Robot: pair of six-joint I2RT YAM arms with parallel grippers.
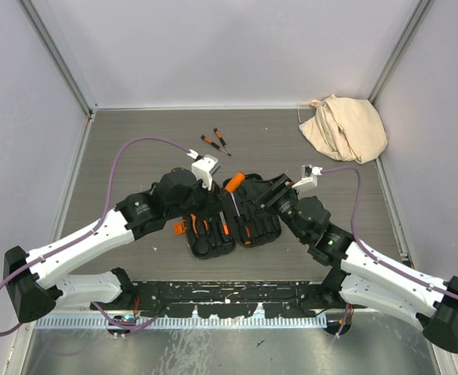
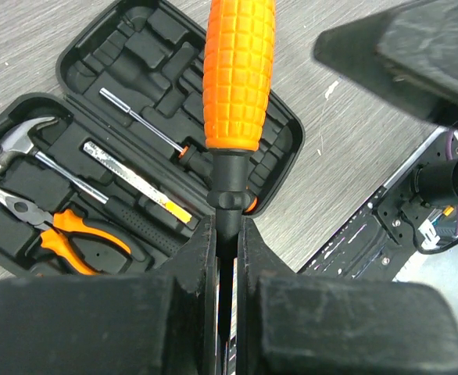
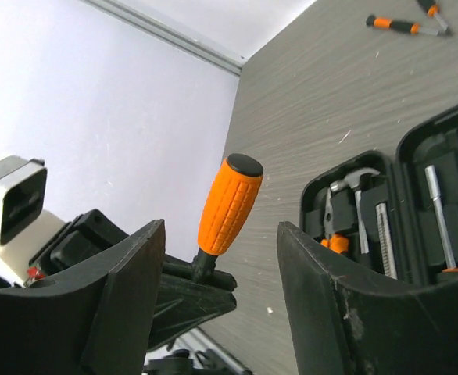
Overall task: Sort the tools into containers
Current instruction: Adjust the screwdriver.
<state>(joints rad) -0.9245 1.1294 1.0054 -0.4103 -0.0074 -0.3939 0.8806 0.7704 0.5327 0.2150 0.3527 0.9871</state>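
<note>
The black tool case [image 1: 248, 226] lies open in the middle of the table, seen also in the left wrist view [image 2: 96, 55] and the right wrist view [image 3: 440, 141]. Its slots hold a hammer [image 2: 14, 144], orange-handled pliers [image 2: 65, 234] and a metal bar [image 2: 139, 117]. My left gripper [image 1: 220, 191] [image 2: 227, 226] is shut on the black neck of an orange-handled tool [image 2: 239, 70] [image 1: 234, 182] and holds it above the case. The tool's shaft is hidden between the fingers. My right gripper [image 1: 274, 192] [image 3: 220, 226] stands open beside it, and the orange handle [image 3: 229, 203] shows beyond its jaws, untouched.
Two small orange-and-black screwdrivers [image 1: 216, 142] [image 3: 397, 23] lie on the table behind the case. A beige cloth bag [image 1: 345, 127] sits in the far right corner. Grey walls enclose the table at the back and on both sides.
</note>
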